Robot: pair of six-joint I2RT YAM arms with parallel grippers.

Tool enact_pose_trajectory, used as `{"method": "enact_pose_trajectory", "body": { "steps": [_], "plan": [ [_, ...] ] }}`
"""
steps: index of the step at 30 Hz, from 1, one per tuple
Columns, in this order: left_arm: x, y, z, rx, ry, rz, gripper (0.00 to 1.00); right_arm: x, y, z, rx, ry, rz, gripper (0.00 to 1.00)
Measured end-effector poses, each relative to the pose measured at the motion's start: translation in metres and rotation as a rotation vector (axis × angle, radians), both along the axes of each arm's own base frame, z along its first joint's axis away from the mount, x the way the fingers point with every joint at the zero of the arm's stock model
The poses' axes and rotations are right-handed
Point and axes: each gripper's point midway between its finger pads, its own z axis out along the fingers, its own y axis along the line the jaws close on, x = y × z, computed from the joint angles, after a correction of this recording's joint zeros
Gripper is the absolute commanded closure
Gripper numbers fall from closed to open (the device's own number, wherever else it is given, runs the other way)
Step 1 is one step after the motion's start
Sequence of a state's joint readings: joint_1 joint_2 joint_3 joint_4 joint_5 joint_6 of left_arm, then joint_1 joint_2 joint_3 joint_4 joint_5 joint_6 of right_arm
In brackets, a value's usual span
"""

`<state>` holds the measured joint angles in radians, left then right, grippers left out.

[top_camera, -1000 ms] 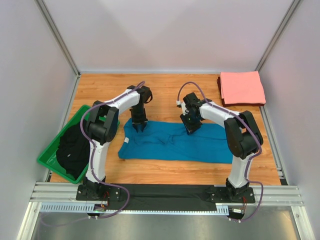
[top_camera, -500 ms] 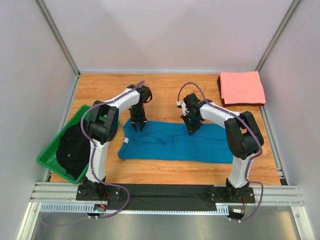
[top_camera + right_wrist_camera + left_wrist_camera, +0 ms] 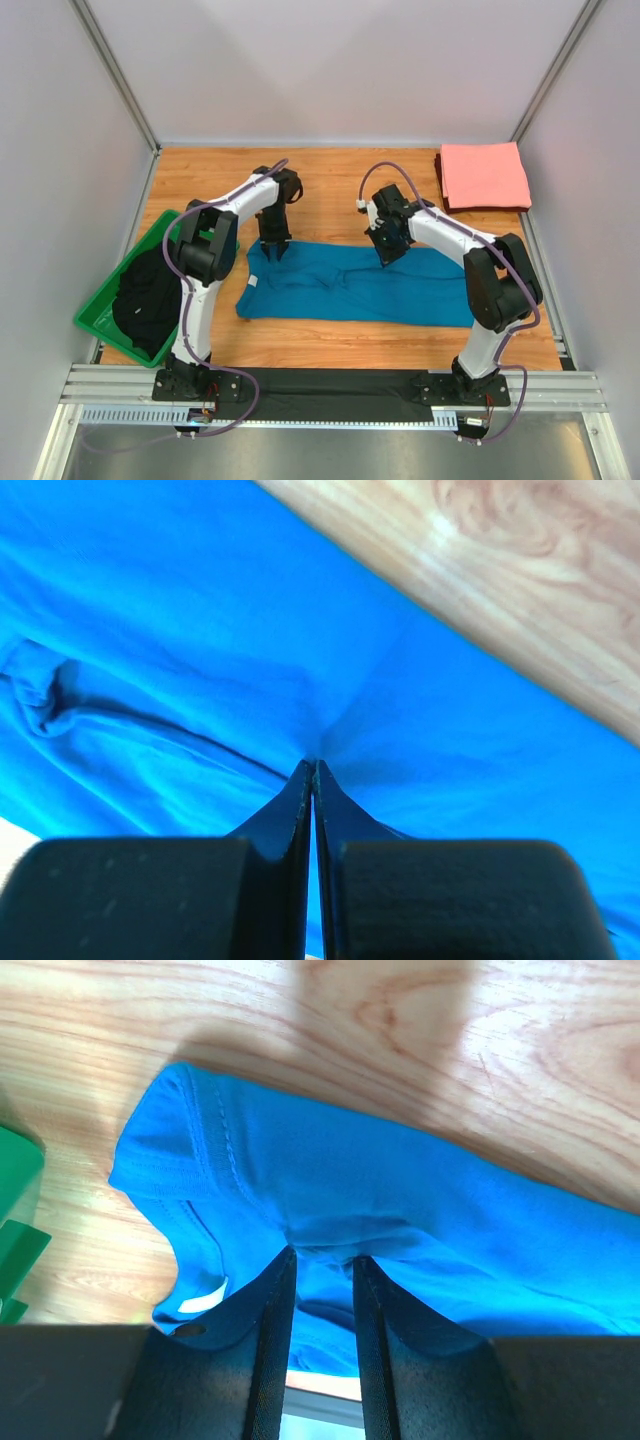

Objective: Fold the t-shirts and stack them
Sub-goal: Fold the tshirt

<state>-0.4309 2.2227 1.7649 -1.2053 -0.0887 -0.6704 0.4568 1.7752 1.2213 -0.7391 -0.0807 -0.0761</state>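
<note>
Top external view: the teal t-shirt [image 3: 350, 285] lies spread out, well to the near left of the folded salmon-pink t-shirt [image 3: 485, 175], left gripper [image 3: 274, 250] narrow-jawed on a pucker at its far edge, right gripper [image 3: 385, 258] pinched tight on that edge too, so the fold looks to be starting and next calls for the left gripper to close before any lift.

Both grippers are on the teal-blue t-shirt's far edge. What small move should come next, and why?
Probably close the left gripper on the cloth before any lift. The right gripper is shut on the far edge of the teal-blue t-shirt, and the left gripper is still part open over it, so the edge is not yet ready to lift.
</note>
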Motion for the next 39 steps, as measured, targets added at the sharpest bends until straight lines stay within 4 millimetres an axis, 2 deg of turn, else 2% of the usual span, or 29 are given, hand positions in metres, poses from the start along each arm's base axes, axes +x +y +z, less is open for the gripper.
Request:
{"method": "enact_pose_trajectory", "body": {
  "steps": [5,8,10,12,15,17,21,23,25,27,30,35,39],
  "plan": [
    [0.003,0.001,0.001,0.011,-0.002,-0.002,0.63,-0.015,-0.007,-0.014,-0.022,0.043,-0.001,1.0],
    [0.004,0.002,0.002,0.017,-0.002,-0.006,0.63,-0.015,-0.007,-0.015,-0.021,0.044,-0.001,0.99],
    [0.005,0.002,0.005,0.017,-0.002,-0.009,0.62,-0.015,-0.007,-0.016,-0.021,0.047,-0.006,0.93],
    [0.008,0.0,0.009,0.011,-0.008,-0.016,0.62,-0.015,-0.006,-0.016,-0.017,0.054,-0.015,0.82],
    [0.01,-0.001,0.016,-0.005,-0.023,-0.03,0.61,-0.014,0.0,-0.008,0.01,0.061,-0.03,0.73],
    [0.006,-0.002,0.026,-0.034,-0.042,-0.043,0.61,-0.011,0.009,0.005,0.058,0.052,-0.05,0.71],
    [-0.02,-0.002,0.059,-0.132,-0.101,-0.06,0.61,-0.012,0.032,0.036,0.162,0.016,-0.069,0.72],
    [-0.036,-0.002,0.073,-0.185,-0.122,-0.07,0.62,-0.014,0.052,0.048,0.201,-0.001,-0.061,0.72],
    [-0.047,-0.006,0.08,-0.241,-0.133,-0.078,0.62,-0.021,0.077,0.052,0.239,-0.002,-0.033,0.72],
    [-0.057,-0.007,0.076,-0.267,-0.112,-0.082,0.62,-0.028,0.099,0.05,0.257,0.013,-0.015,0.73],
    [-0.065,-0.007,0.061,-0.269,-0.071,-0.087,0.62,-0.034,0.126,0.036,0.267,0.041,0.0,0.74],
    [-0.064,-0.005,0.047,-0.245,-0.046,-0.093,0.63,-0.042,0.144,0.008,0.242,0.089,-0.031,0.77],
    [-0.061,0.003,0.041,-0.198,-0.051,-0.089,0.63,-0.046,0.156,0.002,0.249,0.087,-0.055,0.77]
  ]
}}
